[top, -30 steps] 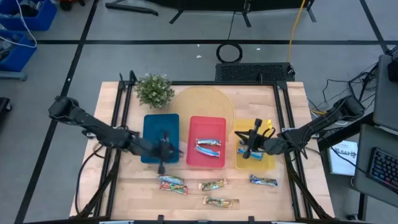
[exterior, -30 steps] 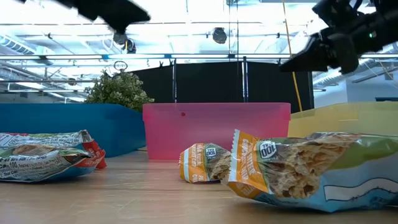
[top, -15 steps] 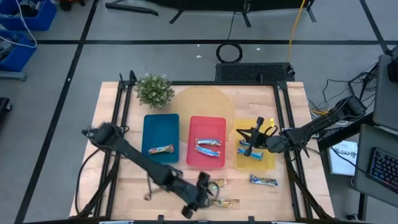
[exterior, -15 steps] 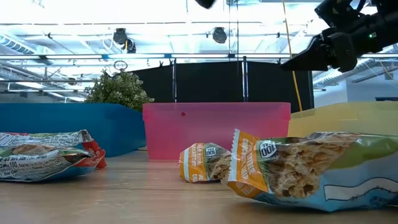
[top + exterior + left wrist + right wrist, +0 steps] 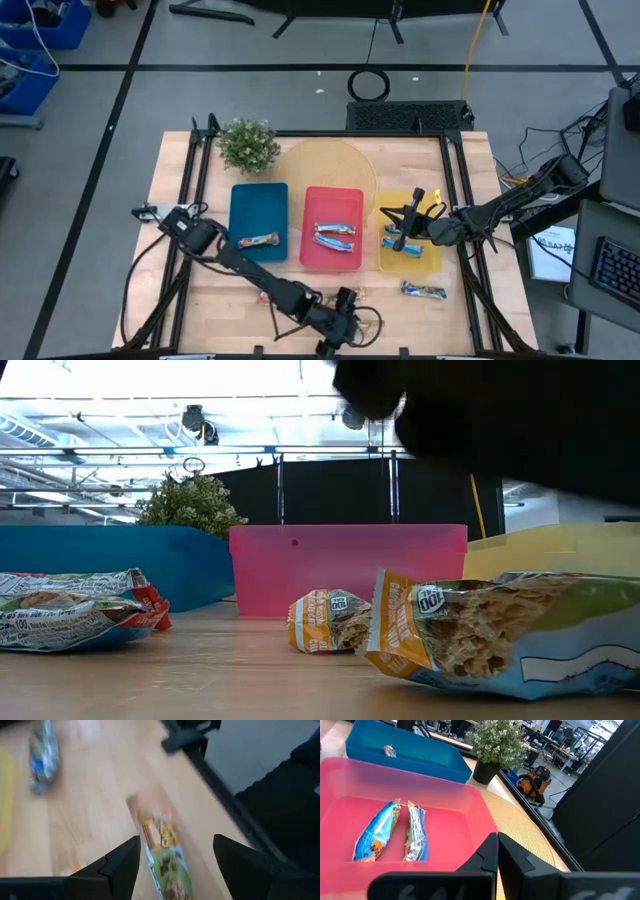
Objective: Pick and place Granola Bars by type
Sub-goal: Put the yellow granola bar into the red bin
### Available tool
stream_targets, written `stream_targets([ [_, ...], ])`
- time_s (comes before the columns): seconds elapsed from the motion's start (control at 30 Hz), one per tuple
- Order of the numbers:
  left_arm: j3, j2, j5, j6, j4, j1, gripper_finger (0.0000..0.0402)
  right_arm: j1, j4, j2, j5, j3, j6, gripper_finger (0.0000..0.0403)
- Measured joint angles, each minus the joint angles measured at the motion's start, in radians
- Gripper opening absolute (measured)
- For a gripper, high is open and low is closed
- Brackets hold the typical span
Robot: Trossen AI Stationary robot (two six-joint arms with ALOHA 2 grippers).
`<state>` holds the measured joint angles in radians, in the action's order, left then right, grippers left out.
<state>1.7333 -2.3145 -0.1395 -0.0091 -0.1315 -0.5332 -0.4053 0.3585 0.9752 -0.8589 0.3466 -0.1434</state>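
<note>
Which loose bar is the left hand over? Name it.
The orange-and-green bar at the table's front edge: it lies between the left hand's open fingers, while the other loose bars lie off to the sides.

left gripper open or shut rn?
Open. In its wrist view the left gripper's fingers stand wide apart, with a granola bar on the table between them.

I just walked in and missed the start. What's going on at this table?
A two-armed robot is sorting granola bars into coloured trays. The left gripper, open, hovers over a green-and-orange bar near the table's front edge. The right gripper, shut, waits above the yellow tray. The blue tray holds one bar, the pink tray two.
</note>
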Motion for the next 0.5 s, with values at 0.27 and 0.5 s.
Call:
stream_targets([
  [0.27, 0.005, -0.015, 0.016, -0.054, -0.041, 0.001, 0.0257, 0.0, -0.012, 0.0, 0.0, 0.0, -0.008, 0.0],
  [0.5, 0.005, -0.033, -0.006, -0.151, -0.109, -0.002, 0.0257, 0.0, -0.002, -0.001, 0.0, 0.0, -0.041, 0.0],
])
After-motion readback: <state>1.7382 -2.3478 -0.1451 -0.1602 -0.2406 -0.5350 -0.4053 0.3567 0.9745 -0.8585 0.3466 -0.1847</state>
